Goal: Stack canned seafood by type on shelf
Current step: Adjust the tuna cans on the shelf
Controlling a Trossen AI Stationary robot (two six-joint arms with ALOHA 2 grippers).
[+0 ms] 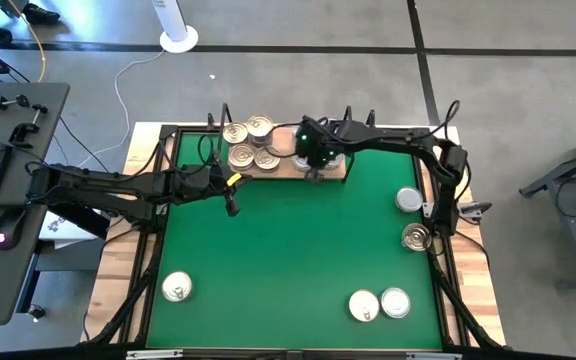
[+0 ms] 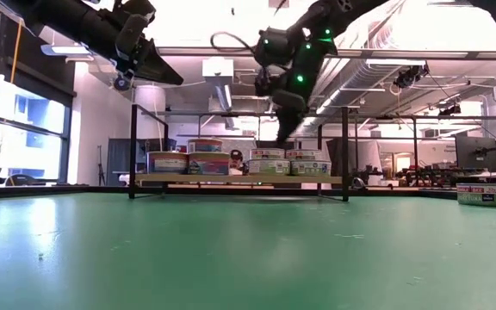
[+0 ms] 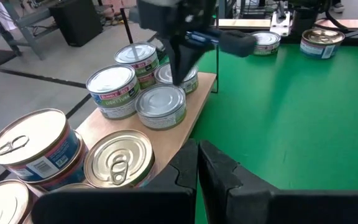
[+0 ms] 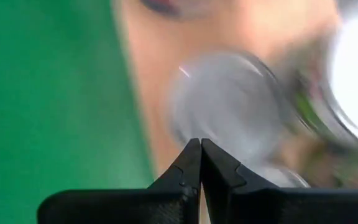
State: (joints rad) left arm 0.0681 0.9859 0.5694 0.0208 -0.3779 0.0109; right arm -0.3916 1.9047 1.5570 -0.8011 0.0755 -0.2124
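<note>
Between cans: right pincer (image 1: 315, 172) pinched empty over the shelf (image 1: 336, 170); next it needs a loose can (image 1: 409, 200).

Both arms are matte black, jointed, with black cables looped along them. The right arm (image 1: 388, 140) carries small green lights; the left arm (image 1: 118, 185) shows a yellow tag.
</note>
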